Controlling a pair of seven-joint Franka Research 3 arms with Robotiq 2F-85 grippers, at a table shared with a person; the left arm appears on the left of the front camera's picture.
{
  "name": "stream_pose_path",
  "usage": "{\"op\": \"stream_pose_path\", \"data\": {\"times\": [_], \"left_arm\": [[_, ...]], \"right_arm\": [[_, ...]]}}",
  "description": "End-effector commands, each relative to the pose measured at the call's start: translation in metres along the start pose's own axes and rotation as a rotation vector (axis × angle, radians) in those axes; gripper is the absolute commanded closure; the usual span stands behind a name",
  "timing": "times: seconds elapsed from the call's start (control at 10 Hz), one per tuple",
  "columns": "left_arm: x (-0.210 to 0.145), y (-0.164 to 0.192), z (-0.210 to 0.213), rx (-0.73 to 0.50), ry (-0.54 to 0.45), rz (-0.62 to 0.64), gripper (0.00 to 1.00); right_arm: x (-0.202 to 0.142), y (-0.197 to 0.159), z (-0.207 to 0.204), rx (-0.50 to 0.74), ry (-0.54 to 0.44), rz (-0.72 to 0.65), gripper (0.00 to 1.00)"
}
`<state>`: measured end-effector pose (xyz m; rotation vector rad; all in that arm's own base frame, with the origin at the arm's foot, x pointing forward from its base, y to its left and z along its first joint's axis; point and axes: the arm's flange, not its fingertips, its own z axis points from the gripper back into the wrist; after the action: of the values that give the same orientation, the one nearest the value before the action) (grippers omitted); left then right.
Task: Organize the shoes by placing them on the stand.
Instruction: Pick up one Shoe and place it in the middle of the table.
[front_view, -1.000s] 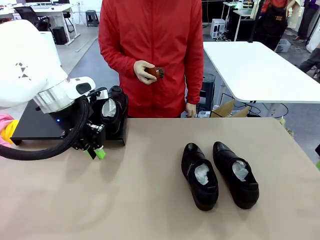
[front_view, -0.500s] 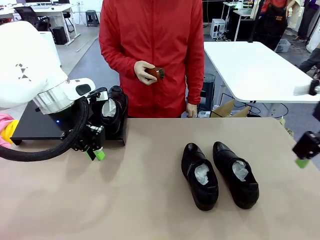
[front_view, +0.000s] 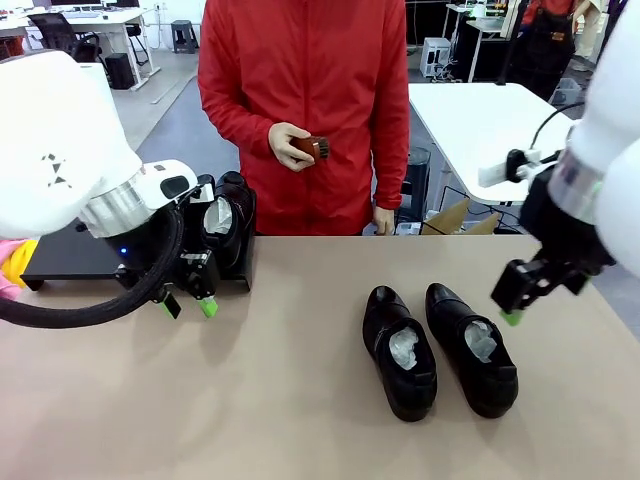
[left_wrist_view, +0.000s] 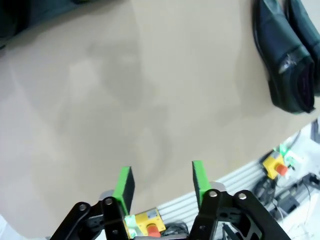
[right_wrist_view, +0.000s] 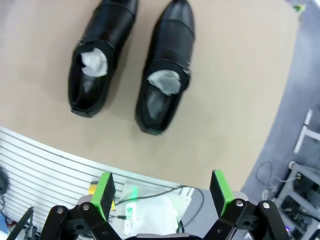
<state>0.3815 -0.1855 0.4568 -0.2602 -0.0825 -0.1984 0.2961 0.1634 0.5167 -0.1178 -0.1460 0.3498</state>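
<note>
Over near the counter's (front_view: 300, 420) right edge, the right gripper (front_view: 513, 303) just swung in, fingers (right_wrist_view: 220, 187) open above the two loose shoes (front_view: 400, 352). Left gripper (front_view: 186, 303), fingers open too, sits by the stand (front_view: 60, 255) at the far left corner, one shoe (front_view: 225, 215) on it, I think. Second pickup looks next.

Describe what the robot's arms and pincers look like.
Both arms are white with rounded housings. The left arm bears small dark triangle marks, a silver wrist ring and a thick black ribbed hose. The left pincer and right pincer are black with green pads.
</note>
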Motion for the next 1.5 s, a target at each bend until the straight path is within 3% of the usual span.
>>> {"op": "stream_pose_path", "data": {"times": [0.0, 0.1, 0.2, 0.7, 1.0, 1.2, 1.4], "left_arm": [[-0.010, 0.004, -0.004, 0.076, -0.067, 0.055, 0.00], [-0.009, 0.006, -0.003, 0.084, -0.117, 0.080, 0.00], [-0.003, 0.002, 0.000, 0.026, -0.035, 0.018, 0.00], [-0.003, 0.002, 0.000, 0.026, -0.035, 0.018, 0.00], [-0.003, 0.002, 0.000, 0.026, -0.035, 0.018, 0.00], [-0.003, 0.002, 0.000, 0.026, -0.035, 0.018, 0.00], [-0.003, 0.002, 0.000, 0.026, -0.035, 0.018, 0.00]], "right_arm": [[0.020, 0.014, -0.019, 0.100, 0.010, 0.021, 0.00], [0.024, 0.026, -0.029, 0.137, 0.026, 0.002, 0.00], [0.026, 0.038, -0.039, 0.129, 0.026, -0.043, 0.00], [0.040, 0.075, -0.110, 0.134, 0.032, -0.238, 0.00], [0.049, 0.082, -0.129, 0.118, 0.009, -0.292, 0.00], [0.053, 0.079, -0.131, 0.127, 0.004, -0.308, 0.36], [0.060, 0.071, -0.136, 0.140, 0.045, -0.327, 0.36]]}}
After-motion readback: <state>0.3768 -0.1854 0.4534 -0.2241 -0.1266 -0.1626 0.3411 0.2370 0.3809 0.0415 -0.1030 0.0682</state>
